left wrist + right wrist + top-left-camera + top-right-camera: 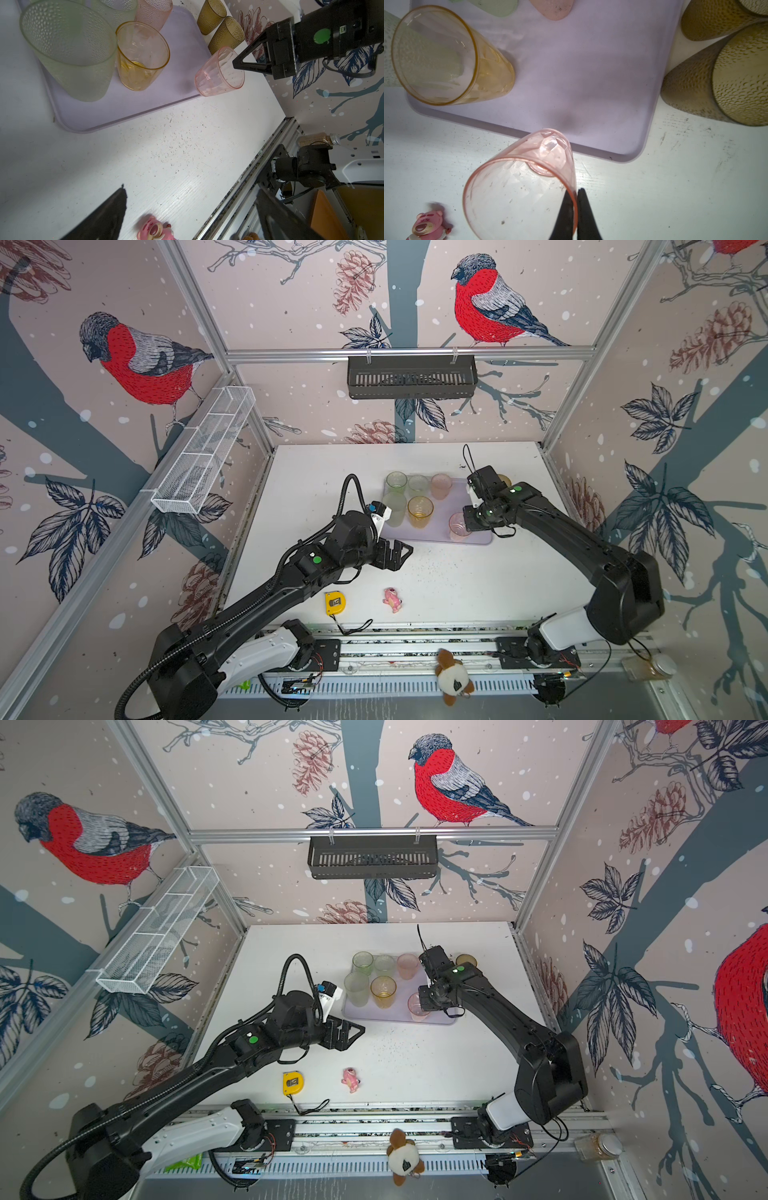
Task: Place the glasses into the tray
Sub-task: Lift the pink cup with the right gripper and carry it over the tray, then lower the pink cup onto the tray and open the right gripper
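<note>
The lavender tray [440, 533] lies mid-table and carries several upright glasses: green [397, 482], pale [417, 485], pink [441, 485], frosted whitish-green [394, 509] and amber [419, 512]. My right gripper [574, 192] is shut on the rim of another pink glass [519, 187], one finger inside and one outside. That glass [459, 526] hangs tilted, its base over the tray's near right edge. Two dark brown glasses [211, 16] [226, 34] stand on the table just beyond the tray's right side. My left gripper [395, 556] is open and empty above the table, in front of the tray's near left corner.
A yellow tape measure [334, 602] and a small pink toy [392, 599] lie near the table's front edge. A plush toy [453, 676] sits on the front rail, a lidded jar [648, 668] at the far right. A black basket [411, 376] and a white wire basket [208, 448] hang on the walls.
</note>
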Available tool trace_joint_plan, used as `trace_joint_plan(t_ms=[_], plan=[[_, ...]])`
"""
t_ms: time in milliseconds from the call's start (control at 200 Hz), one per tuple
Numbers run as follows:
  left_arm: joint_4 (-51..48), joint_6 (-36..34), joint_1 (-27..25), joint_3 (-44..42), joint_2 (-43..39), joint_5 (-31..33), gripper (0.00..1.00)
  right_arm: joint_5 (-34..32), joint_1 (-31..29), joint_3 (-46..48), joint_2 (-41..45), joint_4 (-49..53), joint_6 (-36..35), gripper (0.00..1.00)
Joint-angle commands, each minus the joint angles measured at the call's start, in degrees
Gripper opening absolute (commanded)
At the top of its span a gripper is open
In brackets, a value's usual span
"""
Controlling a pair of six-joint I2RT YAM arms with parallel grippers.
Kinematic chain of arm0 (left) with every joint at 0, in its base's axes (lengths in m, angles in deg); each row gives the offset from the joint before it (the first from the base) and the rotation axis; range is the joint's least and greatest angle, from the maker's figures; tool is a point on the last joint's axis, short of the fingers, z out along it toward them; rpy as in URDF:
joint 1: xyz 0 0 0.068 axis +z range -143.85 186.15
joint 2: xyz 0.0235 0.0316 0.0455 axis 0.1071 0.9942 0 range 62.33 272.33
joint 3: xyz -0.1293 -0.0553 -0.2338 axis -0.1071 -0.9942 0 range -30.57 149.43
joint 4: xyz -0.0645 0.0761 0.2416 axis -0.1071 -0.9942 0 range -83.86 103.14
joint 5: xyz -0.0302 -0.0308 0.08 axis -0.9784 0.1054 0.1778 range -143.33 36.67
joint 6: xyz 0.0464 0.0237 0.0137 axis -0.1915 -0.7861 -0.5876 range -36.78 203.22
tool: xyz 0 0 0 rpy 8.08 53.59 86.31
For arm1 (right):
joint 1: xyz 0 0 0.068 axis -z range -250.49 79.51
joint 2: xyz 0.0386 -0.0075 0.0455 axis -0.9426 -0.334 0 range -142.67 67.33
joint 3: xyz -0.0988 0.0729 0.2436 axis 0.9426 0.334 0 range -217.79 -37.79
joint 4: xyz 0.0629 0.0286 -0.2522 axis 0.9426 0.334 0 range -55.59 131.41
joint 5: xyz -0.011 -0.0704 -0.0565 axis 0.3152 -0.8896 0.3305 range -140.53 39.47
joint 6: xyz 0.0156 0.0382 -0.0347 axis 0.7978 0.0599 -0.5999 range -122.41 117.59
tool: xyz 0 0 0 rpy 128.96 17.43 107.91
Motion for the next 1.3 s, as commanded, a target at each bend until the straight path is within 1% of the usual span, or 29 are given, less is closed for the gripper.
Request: trace_joint_plan(t_ms=[0,700,1296], plan=[[3.6,-1.4,-0.1,1.1,0.4,1.2,0.97,-0.7,0.7,-1.3,-0.8,0.0,-1.3,0.01],[8.1,0.1,-0.6,3.9,5.0,1.5,0.97,-0.2,3.6,-6.6,-8.3,-3.5,-4.2,0.01],[9.1,1.6,-0.8,3.3,5.0,2.9,0.97,1.7,3.9,-11.0,-15.4,-5.1,-5.3,0.01]])
